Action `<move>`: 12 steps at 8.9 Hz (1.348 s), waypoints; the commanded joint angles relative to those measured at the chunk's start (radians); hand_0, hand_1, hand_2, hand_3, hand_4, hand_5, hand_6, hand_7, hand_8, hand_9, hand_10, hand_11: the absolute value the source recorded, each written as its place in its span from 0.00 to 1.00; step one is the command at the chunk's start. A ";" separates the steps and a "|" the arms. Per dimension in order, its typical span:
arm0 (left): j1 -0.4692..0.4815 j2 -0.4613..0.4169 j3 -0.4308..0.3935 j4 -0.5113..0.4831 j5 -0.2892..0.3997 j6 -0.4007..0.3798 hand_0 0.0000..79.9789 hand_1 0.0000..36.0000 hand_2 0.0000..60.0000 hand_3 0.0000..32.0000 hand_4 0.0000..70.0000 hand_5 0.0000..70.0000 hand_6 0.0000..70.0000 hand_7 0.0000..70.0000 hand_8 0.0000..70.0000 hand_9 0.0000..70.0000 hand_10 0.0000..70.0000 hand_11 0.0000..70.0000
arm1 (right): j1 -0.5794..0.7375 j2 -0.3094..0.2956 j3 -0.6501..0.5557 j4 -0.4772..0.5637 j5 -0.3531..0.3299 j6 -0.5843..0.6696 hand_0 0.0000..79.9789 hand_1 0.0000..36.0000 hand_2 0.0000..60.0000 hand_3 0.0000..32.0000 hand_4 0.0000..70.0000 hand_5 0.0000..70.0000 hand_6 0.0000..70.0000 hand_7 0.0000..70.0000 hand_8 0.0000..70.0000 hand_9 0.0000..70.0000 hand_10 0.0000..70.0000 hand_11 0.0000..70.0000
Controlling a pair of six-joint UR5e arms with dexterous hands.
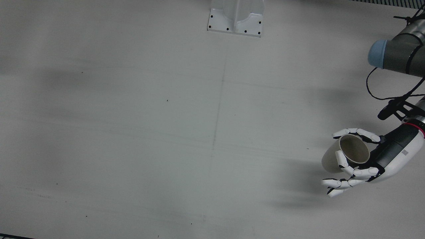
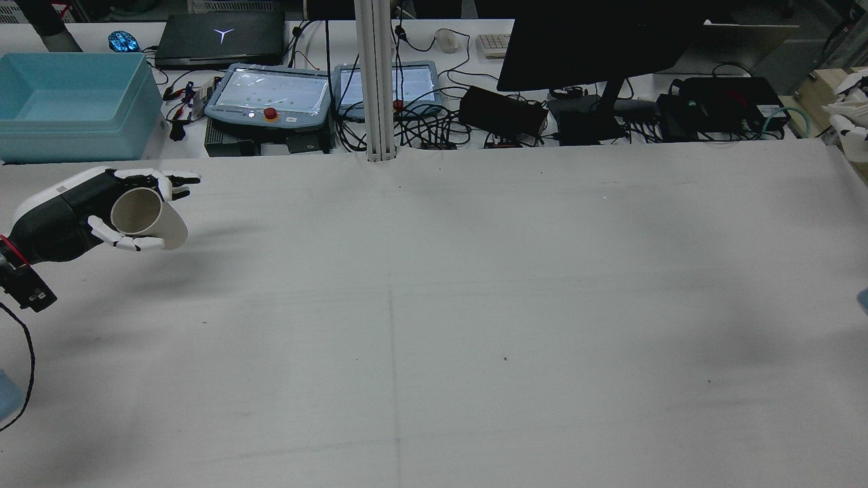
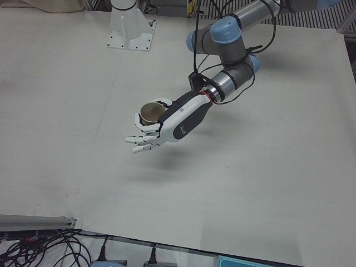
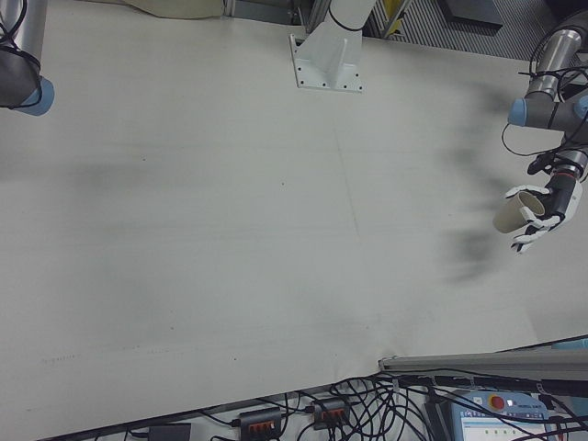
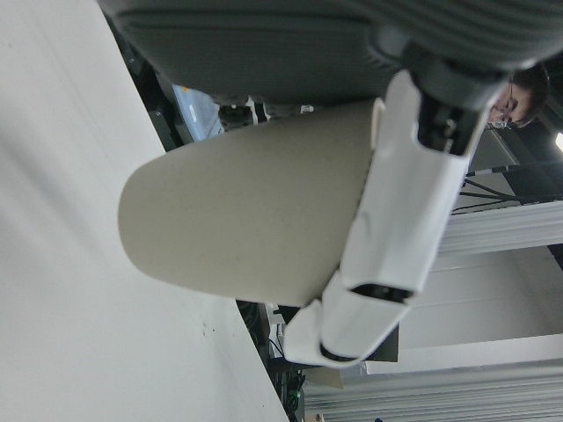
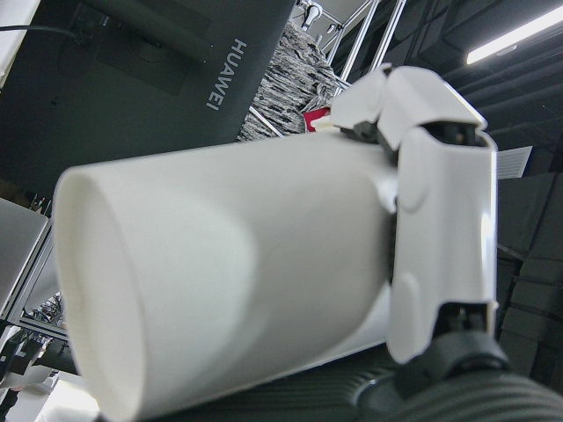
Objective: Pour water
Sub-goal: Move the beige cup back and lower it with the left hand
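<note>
My left hand [image 1: 378, 159] is shut on a beige paper cup [image 1: 348, 153] and holds it above the table at the table's left side. The cup is tilted, and its open mouth shows empty in the rear view [image 2: 146, 218]. The hand [image 3: 179, 119] and cup [image 3: 149, 113] also show in the left-front view and the right-front view [image 4: 516, 211]. In the left hand view the fingers [image 5: 396, 220] wrap the cup [image 5: 237, 220]. My right hand is shut on a white cup [image 6: 220, 290], with its fingers [image 6: 440, 237] around it, off the table's right edge [image 2: 851, 115].
The white table [image 1: 166, 132] is bare. A white pedestal base [image 1: 235, 21] stands at its robot-side edge. Behind the far edge are a blue bin [image 2: 68, 102], teach pendants [image 2: 271, 95], a monitor [image 2: 597, 41] and cables.
</note>
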 commanded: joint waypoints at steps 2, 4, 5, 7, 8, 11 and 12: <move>-0.069 0.128 0.271 -0.357 0.004 -0.004 1.00 1.00 1.00 0.00 0.87 1.00 0.32 0.26 0.20 0.12 0.12 0.23 | -0.106 0.061 -0.081 0.068 0.122 0.004 0.83 1.00 1.00 0.00 0.82 0.44 1.00 1.00 1.00 1.00 0.69 1.00; -0.086 0.178 0.289 -0.383 0.010 -0.001 1.00 1.00 1.00 0.00 0.87 1.00 0.33 0.27 0.20 0.13 0.12 0.23 | -0.118 0.056 -0.077 0.066 0.124 0.003 0.89 1.00 1.00 0.00 0.88 0.42 1.00 1.00 1.00 1.00 0.57 0.82; -0.083 0.178 0.349 -0.414 0.010 -0.001 1.00 1.00 1.00 0.00 0.87 1.00 0.34 0.27 0.20 0.13 0.12 0.23 | -0.124 0.056 -0.077 0.066 0.123 0.003 0.90 1.00 1.00 0.00 0.86 0.42 1.00 1.00 1.00 1.00 0.55 0.79; -0.080 0.178 0.378 -0.414 0.010 0.001 1.00 1.00 1.00 0.00 0.84 1.00 0.34 0.27 0.20 0.13 0.12 0.23 | -0.126 0.056 -0.075 0.066 0.123 0.004 0.92 1.00 1.00 0.00 0.82 0.41 1.00 1.00 1.00 1.00 0.51 0.75; -0.081 0.178 0.383 -0.414 0.012 -0.001 1.00 1.00 1.00 0.00 0.84 1.00 0.35 0.28 0.20 0.13 0.12 0.23 | -0.124 0.049 -0.060 0.066 0.123 0.003 0.92 1.00 1.00 0.00 0.80 0.41 1.00 1.00 1.00 1.00 0.50 0.74; -0.080 0.179 0.404 -0.411 0.012 0.017 1.00 1.00 0.52 0.00 0.79 1.00 0.36 0.28 0.21 0.13 0.11 0.22 | -0.124 0.046 -0.054 0.066 0.122 0.004 0.97 1.00 1.00 0.00 0.75 0.41 1.00 1.00 1.00 1.00 0.45 0.67; -0.080 0.179 0.406 -0.409 0.012 0.019 1.00 1.00 0.01 0.00 0.67 1.00 0.35 0.28 0.20 0.12 0.10 0.20 | -0.124 0.046 -0.054 0.066 0.123 0.004 0.97 1.00 1.00 0.00 0.75 0.41 1.00 1.00 1.00 1.00 0.45 0.67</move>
